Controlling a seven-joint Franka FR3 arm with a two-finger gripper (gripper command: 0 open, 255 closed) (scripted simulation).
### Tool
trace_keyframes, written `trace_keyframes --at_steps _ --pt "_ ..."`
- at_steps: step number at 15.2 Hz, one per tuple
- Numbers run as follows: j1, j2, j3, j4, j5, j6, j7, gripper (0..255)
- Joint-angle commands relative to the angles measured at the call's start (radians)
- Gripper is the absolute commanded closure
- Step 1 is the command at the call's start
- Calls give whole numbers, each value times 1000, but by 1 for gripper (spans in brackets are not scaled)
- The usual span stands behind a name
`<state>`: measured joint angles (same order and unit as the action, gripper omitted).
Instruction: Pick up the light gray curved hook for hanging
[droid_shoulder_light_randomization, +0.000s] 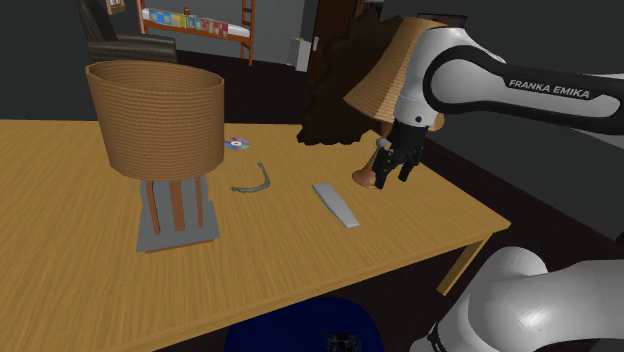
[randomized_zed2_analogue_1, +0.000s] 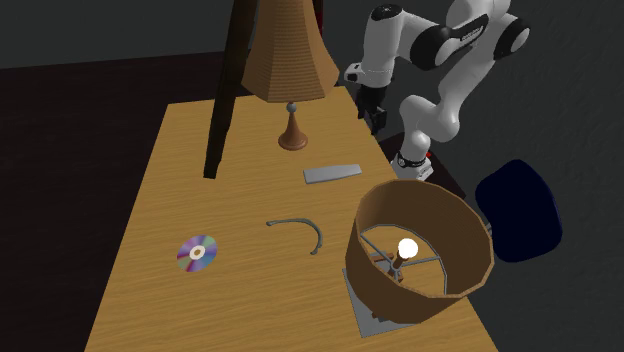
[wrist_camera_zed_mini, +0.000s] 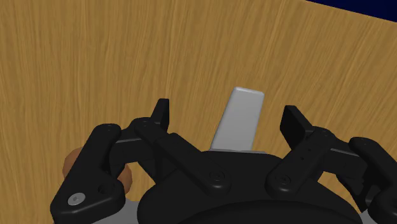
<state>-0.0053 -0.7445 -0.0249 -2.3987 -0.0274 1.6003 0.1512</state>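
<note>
**Grey hook on the wood, my claw open and well away from it**

Grey and thin, the curved hook (droid_shoulder_light_randomization: 252, 181) (randomized_zed2_analogue_1: 300, 229) lay flat on the wooden table (droid_shoulder_light_randomization: 60, 230), with nothing touching it. In the shoulder view it sat between the tall lamp (droid_shoulder_light_randomization: 155, 115) with the wide woven shade and a flat pale grey slab (droid_shoulder_light_randomization: 335, 204). A shiny disc (droid_shoulder_light_randomization: 237, 143) lay farther back on the table. From the second exterior view, the hook curved between that disc (randomized_zed2_analogue_1: 197, 252) and the big shade (randomized_zed2_analogue_1: 420, 250), near the shade's rim.

My claw (droid_shoulder_light_randomization: 394, 178) (randomized_zed2_analogue_1: 370, 115) hung well apart from the hook, beyond the slab, just beside the brown foot of a smaller lamp (droid_shoulder_light_randomization: 365, 178) with a cone shade. My fingers (wrist_camera_zed_mini: 162, 111) stood wide apart and gripped nothing. Looking along them, I saw the grey slab (wrist_camera_zed_mini: 240, 118) on the wood below, in line with the gap between them, and the small lamp's brown foot close to one finger.
</note>
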Motion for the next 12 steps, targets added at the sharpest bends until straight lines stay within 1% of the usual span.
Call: trace_keyframes --at_steps 1,7,12 --pt "0 0 0 0 0 0 0 0" --pt "12 245 40 128 16 104 57 0" --pt "18 449 67 270 16 154 102 0"
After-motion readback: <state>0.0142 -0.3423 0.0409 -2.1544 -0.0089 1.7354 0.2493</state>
